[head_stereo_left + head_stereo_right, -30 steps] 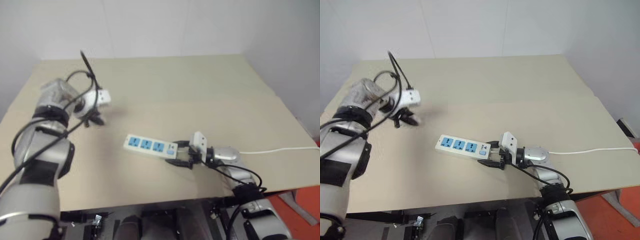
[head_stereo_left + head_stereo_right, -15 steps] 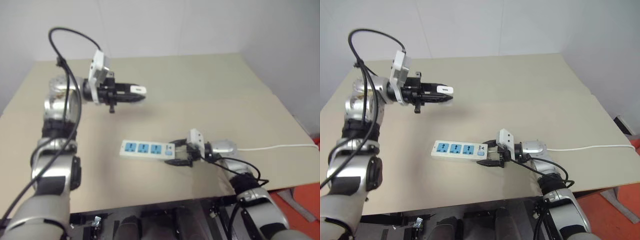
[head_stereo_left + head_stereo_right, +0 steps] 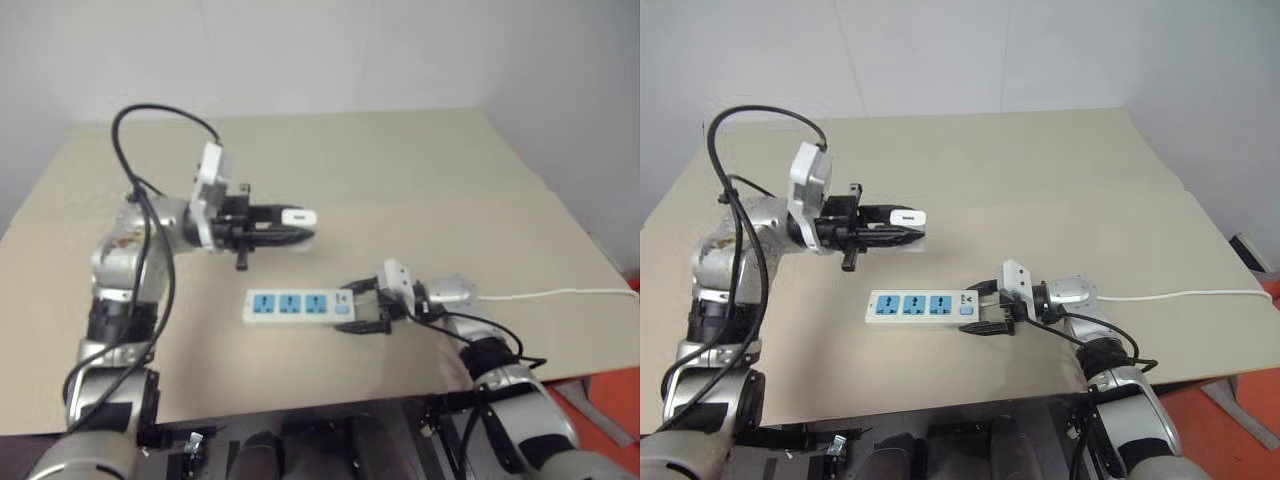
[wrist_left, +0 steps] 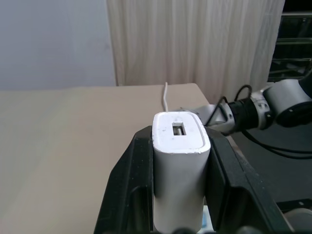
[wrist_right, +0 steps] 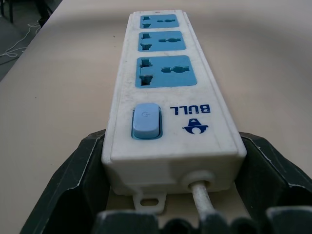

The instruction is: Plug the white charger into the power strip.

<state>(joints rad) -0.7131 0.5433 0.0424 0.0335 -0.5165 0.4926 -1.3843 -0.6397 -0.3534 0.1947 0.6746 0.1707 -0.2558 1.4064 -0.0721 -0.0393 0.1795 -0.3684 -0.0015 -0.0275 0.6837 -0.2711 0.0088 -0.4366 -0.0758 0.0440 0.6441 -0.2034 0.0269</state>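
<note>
Fingers [image 4: 229, 175] of the left gripper [image 3: 902, 226] are clamped tight on the charger [image 4: 178, 168], one black finger on each side of it. The charger is held up in the air over the table [image 3: 1060, 190], not touching it. Its long side runs up and down, and its free end points up. That end has a small square hole in it, seen in the left wrist view.

The right gripper [image 3: 985, 310] has its two fingers [image 5: 73, 185] hugging the near-right end of the strip [image 3: 920, 307], one on each side, at the end where the cable [image 3: 1180, 296] comes out. I cannot tell how hard they press.

The strip lies flat on the table, near the front edge. Its long side runs left to right. Its three blue sockets face up, and the small blue switch [image 5: 146, 120] sits at the right end by the gripper. The cable runs off to the right and over the table's right edge.

The charger hangs a little farther back than the strip and toward its left end, with a gap between them. The far half of the table is bare, and there is open room to the left of the strip too.
</note>
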